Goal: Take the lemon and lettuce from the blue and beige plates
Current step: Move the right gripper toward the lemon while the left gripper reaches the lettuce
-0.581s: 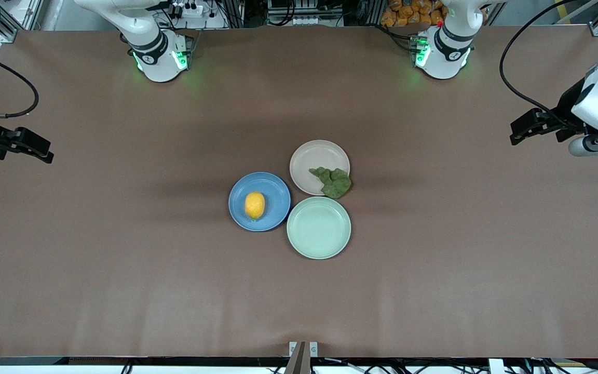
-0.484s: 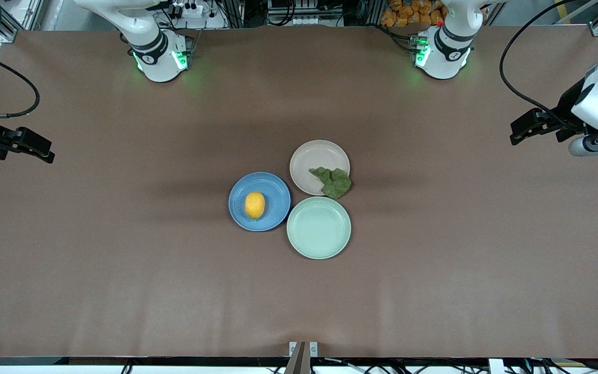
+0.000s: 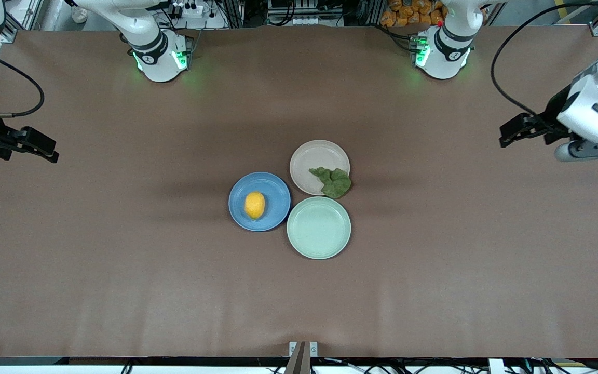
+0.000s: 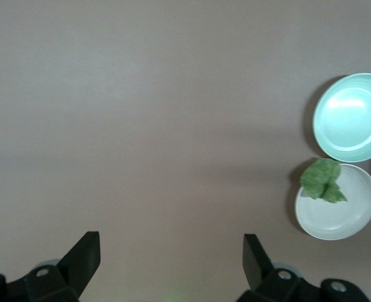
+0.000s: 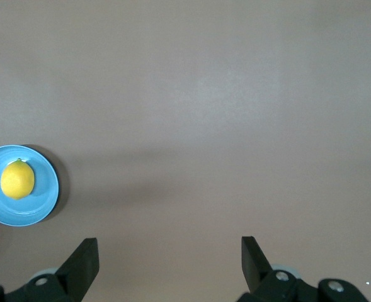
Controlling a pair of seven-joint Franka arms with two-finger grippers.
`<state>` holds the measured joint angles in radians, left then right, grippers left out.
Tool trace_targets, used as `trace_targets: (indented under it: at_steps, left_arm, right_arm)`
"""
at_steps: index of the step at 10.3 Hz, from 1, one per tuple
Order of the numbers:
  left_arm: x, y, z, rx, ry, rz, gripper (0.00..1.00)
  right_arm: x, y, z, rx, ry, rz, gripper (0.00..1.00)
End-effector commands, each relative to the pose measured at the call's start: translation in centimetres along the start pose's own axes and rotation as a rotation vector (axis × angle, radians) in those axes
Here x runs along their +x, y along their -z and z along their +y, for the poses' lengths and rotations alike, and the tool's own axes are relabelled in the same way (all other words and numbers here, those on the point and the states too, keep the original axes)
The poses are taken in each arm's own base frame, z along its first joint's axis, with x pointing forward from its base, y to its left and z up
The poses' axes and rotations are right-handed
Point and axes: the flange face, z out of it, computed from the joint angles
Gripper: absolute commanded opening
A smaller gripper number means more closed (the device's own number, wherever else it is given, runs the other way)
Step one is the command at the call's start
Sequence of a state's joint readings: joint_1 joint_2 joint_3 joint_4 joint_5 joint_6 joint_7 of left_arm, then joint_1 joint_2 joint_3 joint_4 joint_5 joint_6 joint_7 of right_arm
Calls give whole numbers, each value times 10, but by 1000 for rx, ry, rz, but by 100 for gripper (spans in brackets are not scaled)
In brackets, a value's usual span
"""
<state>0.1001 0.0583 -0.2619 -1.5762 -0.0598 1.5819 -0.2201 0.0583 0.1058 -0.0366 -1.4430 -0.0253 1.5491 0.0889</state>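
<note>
The left gripper [image 3: 512,134] hangs in the air at the left arm's end of the table, its white wrist angled down from above and a black cable looping off it. In the left wrist view its two dark fingers [image 4: 84,255] stand wide apart, with only bare tabletop between them.

The right gripper [image 3: 42,148] hangs at the right arm's end, on a dark wrist with a cable arcing over it. Its fingers [image 5: 84,258] are likewise spread wide, nothing between them, nothing touching either pad.
</note>
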Motion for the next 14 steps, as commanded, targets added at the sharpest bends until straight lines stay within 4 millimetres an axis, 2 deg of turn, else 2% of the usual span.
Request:
trace_targets:
  at_steps: [1, 2, 4, 5, 7, 8, 10, 11, 14]
  left_arm:
    - [8, -42, 54, -99, 47, -60, 100]
    - [1, -67, 87, -94, 91, -47, 100]
    - [-11, -122, 130, -98, 164, -38, 100]
    - [-20, -149, 158, -99, 203, -43, 100]
    - [-28, -197, 203, -91, 274, -50, 100]
    - [-31, -223, 222, -61, 298, -33, 100]
    - [-38, -273, 252, -53, 358, -37, 100]
    - [-38, -294, 259, -58, 393, -51, 100]
    - [-56, -354, 292, -26, 440, -44, 100]
  right_arm:
    - [-3, -8, 5, 8, 2, -26, 100]
    - [-4, -13, 2, 6, 10, -47, 100]
    - [13, -33, -39, 60, 16, -20, 100]
    - [26, -51, -57, 76, -27, -4, 100]
    - [48, -99, -97, 94, -16, -9, 100]
    - [54, -129, -123, 105, -39, -33, 100]
    - [55, -194, -183, 225, -36, -158, 100]
    - [54, -223, -214, 243, -38, -162, 100]
    - [43, -277, -286, 234, -129, -142, 100]
